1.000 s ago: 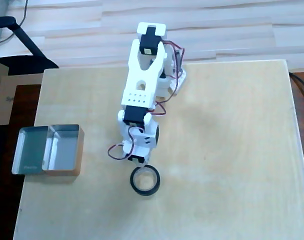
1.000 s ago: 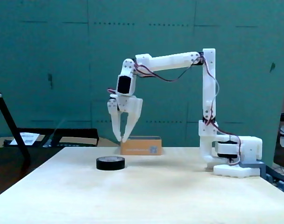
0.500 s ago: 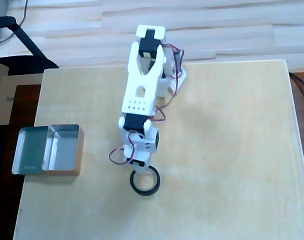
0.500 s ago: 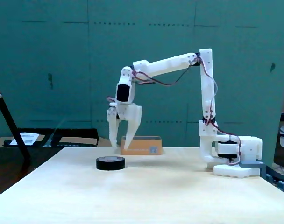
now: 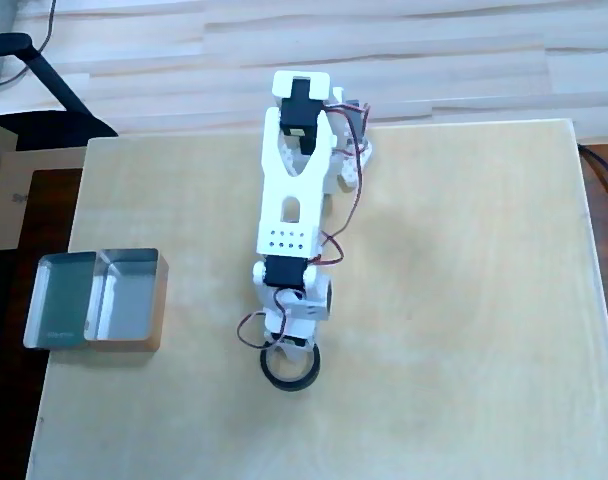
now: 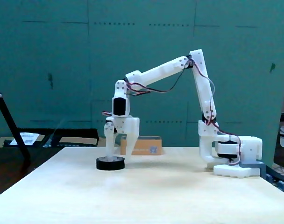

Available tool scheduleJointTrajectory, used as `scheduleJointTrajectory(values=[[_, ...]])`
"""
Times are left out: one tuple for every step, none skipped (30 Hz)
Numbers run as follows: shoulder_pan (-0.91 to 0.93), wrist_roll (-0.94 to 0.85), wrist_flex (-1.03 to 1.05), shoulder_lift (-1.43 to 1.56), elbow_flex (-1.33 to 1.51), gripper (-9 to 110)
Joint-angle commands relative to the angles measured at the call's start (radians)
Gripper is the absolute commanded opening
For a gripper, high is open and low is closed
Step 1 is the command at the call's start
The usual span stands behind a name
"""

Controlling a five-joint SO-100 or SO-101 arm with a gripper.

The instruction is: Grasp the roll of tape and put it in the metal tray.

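White end effector (image 6: 113,157) points down, apparently straddling tape (image 6: 110,164).

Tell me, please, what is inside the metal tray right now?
Nothing: in the overhead view the metal tray shows only its shiny bare floor. The tape lies apart on the table, under the gripper.

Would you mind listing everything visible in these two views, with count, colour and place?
roll of tape: one, black, on the table a little in front of its middle in the overhead view, right under the claw.
metal tray: one, shiny silver, at the table's left edge in the overhead view, apart from the tape.
table: one, pale wood, under everything.
black stand: one, far left of the fixed view, off the table.
arm: one, white with red wires, base at the table's back edge.
claw: one, white, open, tips down at the tape.
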Motion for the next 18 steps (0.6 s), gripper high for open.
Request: scheduleJointTrajectory(values=[[-0.012, 0.012, -0.009, 0.002, -0.014, 14], [-0.012, 0.012, -0.009, 0.002, -0.012, 14], [-0.012, 0.012, -0.009, 0.002, -0.011, 14], [-0.012, 0.012, -0.009, 0.002, -0.009, 14], [-0.012, 0.012, -0.009, 0.002, -0.009, 14], [-0.012, 0.012, -0.009, 0.002, -0.008, 14], [-0.012, 0.012, -0.009, 0.002, -0.005, 14], [-0.012, 0.012, -0.009, 0.002, -0.003, 14], [-0.014, 0.012, -0.009, 0.000, -0.002, 14], [-0.014, 0.012, -0.009, 0.000, 0.000, 14], [-0.014, 0.012, -0.009, -0.002, 0.002, 14], [-0.014, 0.012, -0.014, -0.003, 0.008, 14], [-0.014, 0.012, -0.014, -0.009, 0.011, 14], [-0.014, 0.011, -0.014, -0.015, 0.012, 14], [-0.012, 0.006, -0.012, -0.023, 0.008, 14], [-0.012, 0.008, -0.012, -0.028, 0.005, 14], [-0.012, 0.008, -0.011, -0.029, 0.002, 14], [-0.012, 0.009, -0.011, -0.029, 0.002, 14]])
